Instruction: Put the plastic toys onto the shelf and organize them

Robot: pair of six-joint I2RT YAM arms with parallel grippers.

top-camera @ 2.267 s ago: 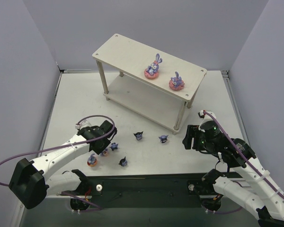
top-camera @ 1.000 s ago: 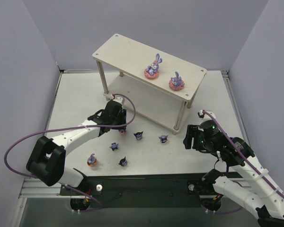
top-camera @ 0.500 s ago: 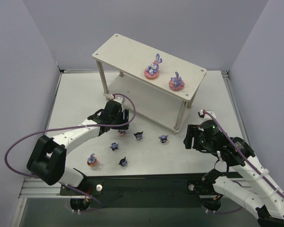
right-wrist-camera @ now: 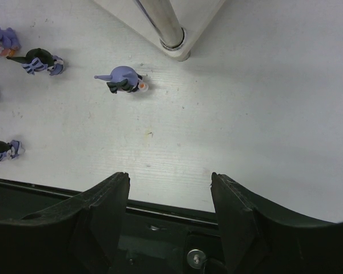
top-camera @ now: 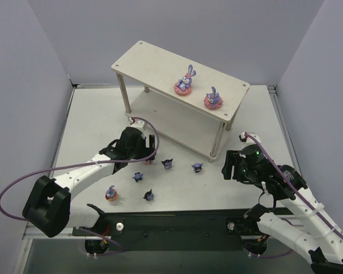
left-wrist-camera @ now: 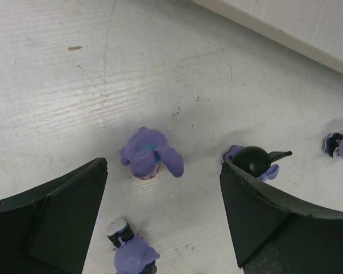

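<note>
Purple rabbits [top-camera: 184, 80], two on shelf [top-camera: 148, 60], two on table [top-camera: 91, 125]; four blue figures [top-camera: 167, 164].

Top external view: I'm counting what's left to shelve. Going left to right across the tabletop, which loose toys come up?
Rabbit on orange base → leftmost blue figure → near-left blue figure → middle blue figure → rightmost blue figure.
</note>
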